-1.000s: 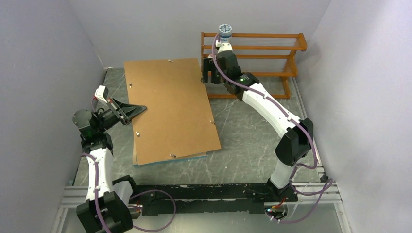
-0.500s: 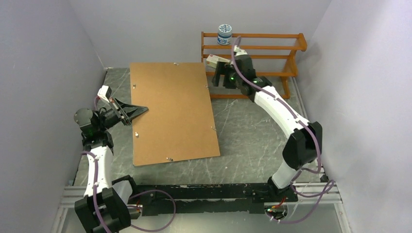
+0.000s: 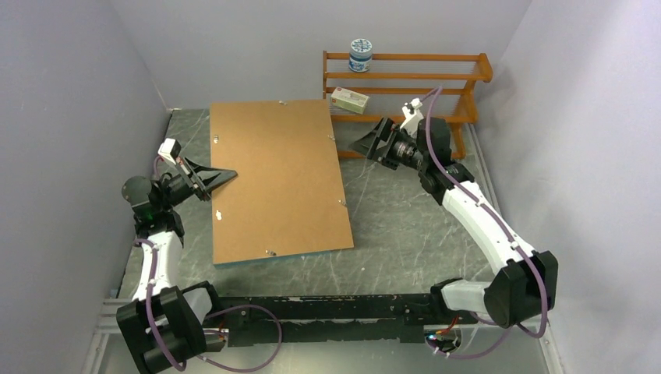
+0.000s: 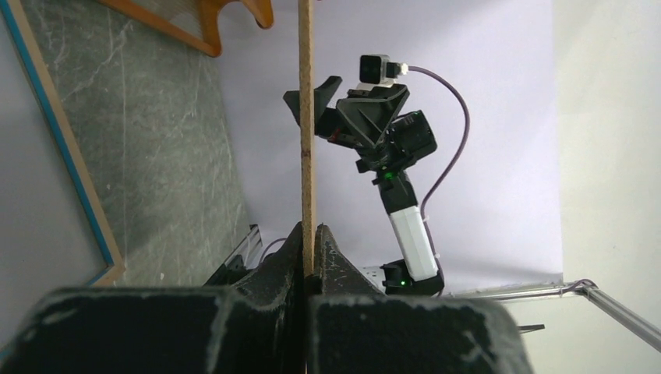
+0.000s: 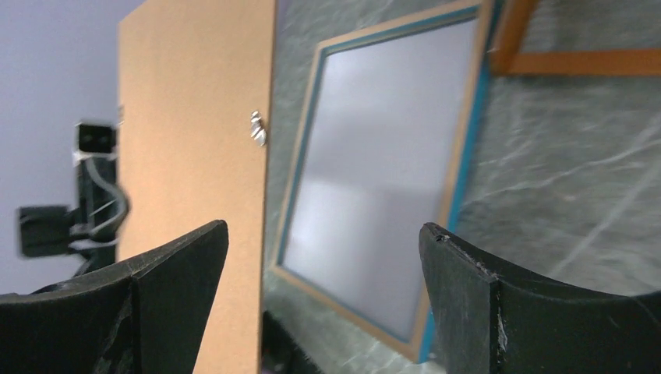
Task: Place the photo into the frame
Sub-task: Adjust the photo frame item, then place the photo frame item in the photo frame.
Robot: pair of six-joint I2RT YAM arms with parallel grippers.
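My left gripper (image 3: pixel 231 174) is shut on the left edge of the plain brown backing board (image 3: pixel 277 179). It holds the board raised over the frame. In the left wrist view the board (image 4: pixel 307 117) stands edge-on between my closed fingers (image 4: pixel 310 234). The frame lies flat under the board. The right wrist view shows its blue edge and wood-coloured rim (image 5: pixel 466 148) around a pale grey-white panel (image 5: pixel 374 171). I cannot tell whether that panel is the bare pane or the photo's white back; no balloon picture shows. My right gripper (image 3: pixel 362 144) is open and empty, just right of the board (image 5: pixel 195 140).
The orange-brown shelf rack (image 3: pixel 436 78) stands at the back right, close behind my right arm. It holds a blue-and-white jar (image 3: pixel 360 54) and a small box (image 3: pixel 349 100). Grey walls close in the left, back and right sides.
My right gripper has drawn back from the shelf rack, down and to the right, and turned towards the board. The small box now lies on the shelf. The board shifted slightly, covering the frame.
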